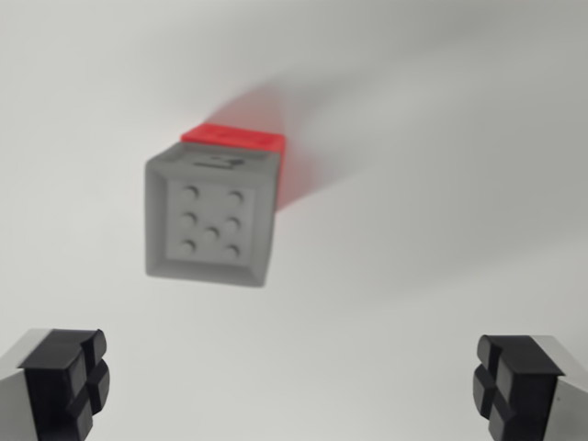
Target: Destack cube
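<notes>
stack: a grey cube (pixel 210 223), seven round dimples on its upper face, sits on a red cube (pixel 241 139) whose far edge and right side show behind it.
surface: a plain white table (pixel 441 184); none of its edges show in the wrist view.
tool: the gripper (pixel 292 384) hangs above with fingers (pixel 66 378) spread wide, holding nothing, well apart from the stack.

Upper cube (pixel 211 225) sits stacked on lower cube (pixel 241 140).
</notes>
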